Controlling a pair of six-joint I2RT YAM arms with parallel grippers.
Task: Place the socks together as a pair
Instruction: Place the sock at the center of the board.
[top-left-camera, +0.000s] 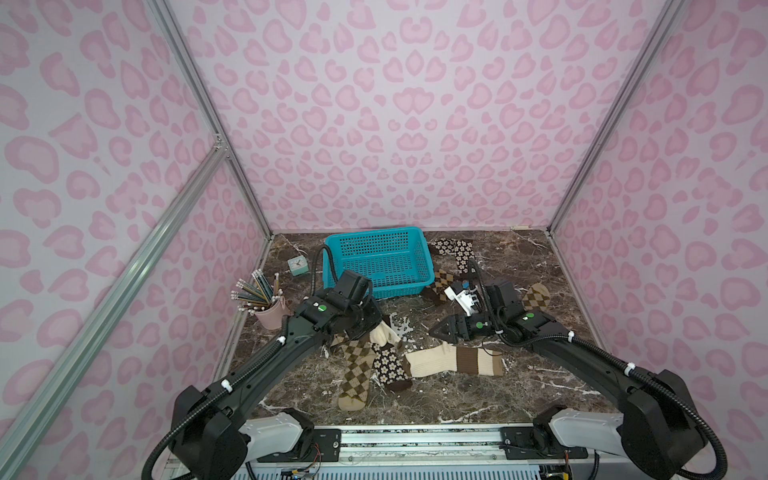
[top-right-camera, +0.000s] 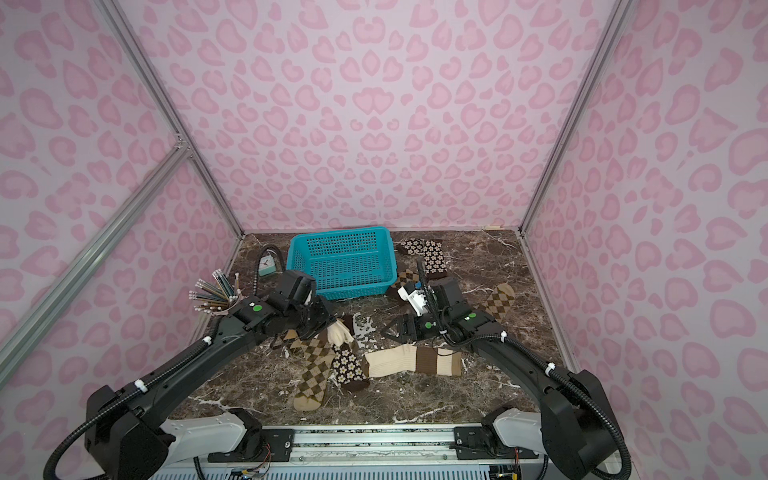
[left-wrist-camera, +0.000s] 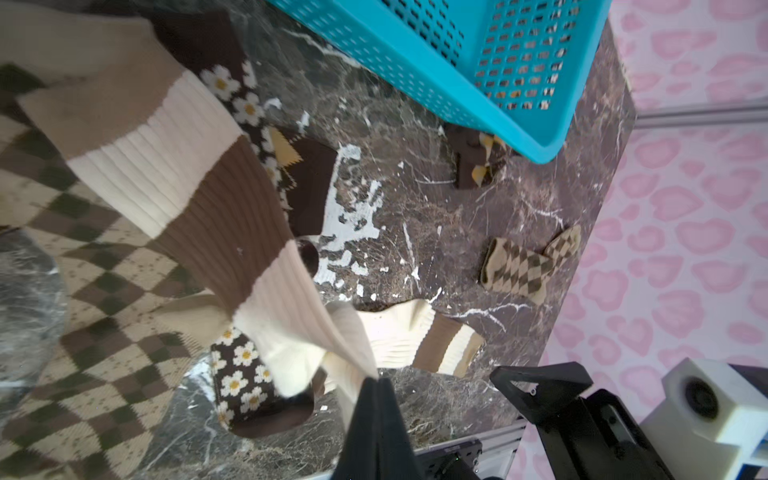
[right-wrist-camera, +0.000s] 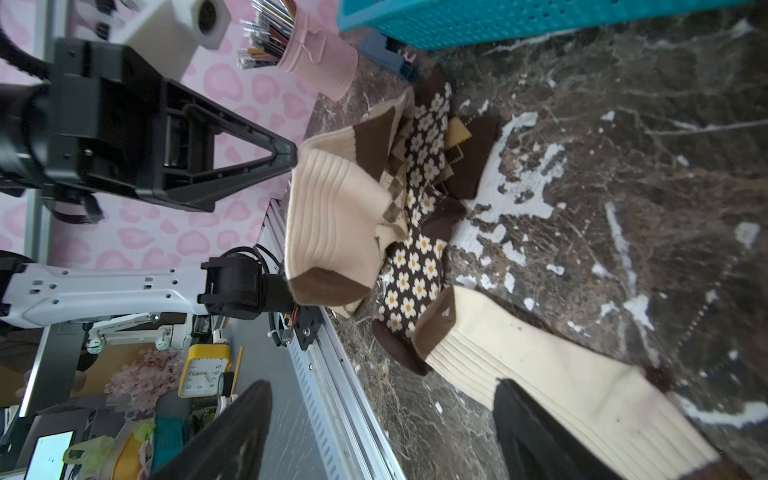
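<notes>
Striped sock: ribbed knit cloth, soft, matt.
Argyle sock: finer flat knit, matt.
Basket: perforated turquoise plastic, smooth, slight sheen.
Tabletop: marble-look surface, glossy, with chipped white patches.
Front rail: bare silver metal.
Left gripper: matt black plastic.

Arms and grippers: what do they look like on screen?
The left arm and right arm are matte black links on white base segments, with ribbed black cable hoses clipped by white ties and round green dots near the wrists. The left gripper and right gripper have black, triangular open-frame fingers.
</notes>
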